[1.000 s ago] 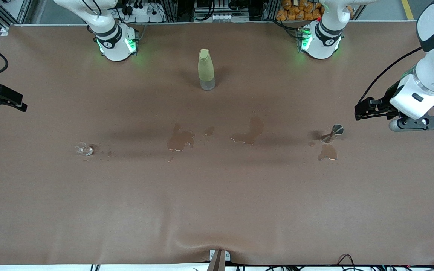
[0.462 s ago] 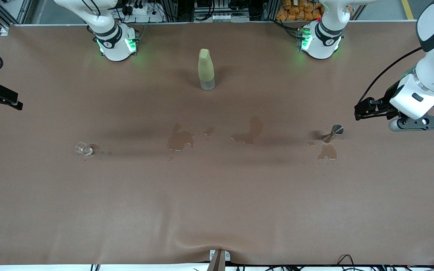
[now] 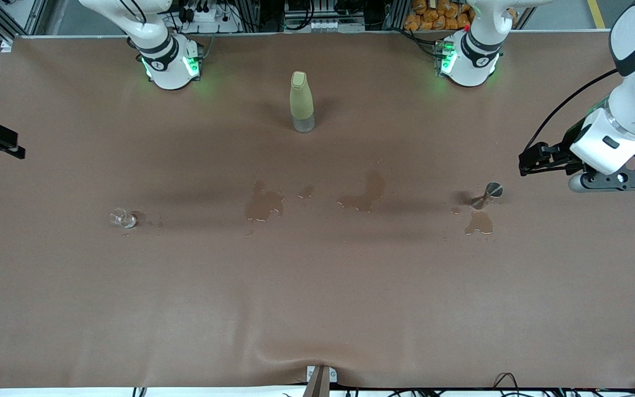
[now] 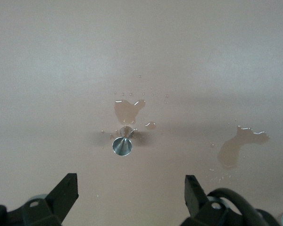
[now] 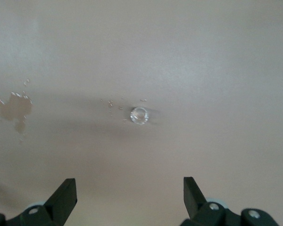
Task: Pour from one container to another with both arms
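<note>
Brown table (image 3: 317,286) with spills; both empty grippers, left (image 4: 131,188) and right (image 5: 129,188), gape wide, bodies cropped; glass (image 5: 139,115) perhaps empty.

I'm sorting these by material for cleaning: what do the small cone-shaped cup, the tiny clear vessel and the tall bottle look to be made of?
Cone-shaped cup: likely polished metal, silvery with a bright sheen.
Clear vessel: probably glass, possibly clear plastic; transparent with glinting edges.
Tall bottle: matte pale yellow-green upper body, perhaps plastic or a coating, with a see-through base; the look leaves it open.

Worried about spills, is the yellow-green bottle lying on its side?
No, the yellow-green bottle stands upright on the brown table, between the two arm bases.
</note>
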Action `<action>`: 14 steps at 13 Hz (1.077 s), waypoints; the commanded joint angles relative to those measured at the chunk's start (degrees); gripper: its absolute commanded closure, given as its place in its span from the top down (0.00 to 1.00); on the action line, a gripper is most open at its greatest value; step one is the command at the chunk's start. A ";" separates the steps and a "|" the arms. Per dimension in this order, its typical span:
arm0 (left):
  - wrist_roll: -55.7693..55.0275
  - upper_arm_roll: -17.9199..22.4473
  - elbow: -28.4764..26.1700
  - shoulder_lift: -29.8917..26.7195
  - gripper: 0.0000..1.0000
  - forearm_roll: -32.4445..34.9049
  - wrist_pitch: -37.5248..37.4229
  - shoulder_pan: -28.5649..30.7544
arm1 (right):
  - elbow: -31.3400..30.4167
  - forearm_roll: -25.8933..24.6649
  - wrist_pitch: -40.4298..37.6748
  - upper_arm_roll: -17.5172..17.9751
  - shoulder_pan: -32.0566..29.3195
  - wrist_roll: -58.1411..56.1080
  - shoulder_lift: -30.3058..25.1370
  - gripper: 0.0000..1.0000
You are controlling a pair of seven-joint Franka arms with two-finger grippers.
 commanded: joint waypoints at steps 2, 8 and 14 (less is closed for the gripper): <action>12.19 0.18 -0.33 -0.39 1.00 -2.53 -1.02 1.89 | 0.04 -0.79 -0.33 -1.68 -2.80 -19.35 -0.11 1.00; 40.75 0.18 -2.00 1.98 1.00 -11.95 -1.19 10.68 | -2.24 -2.02 1.69 -2.47 -8.16 -56.45 0.15 1.00; 65.46 0.09 -1.83 9.45 1.00 -18.63 -1.19 17.45 | -6.98 -3.87 11.17 -2.74 -10.54 -88.74 0.15 1.00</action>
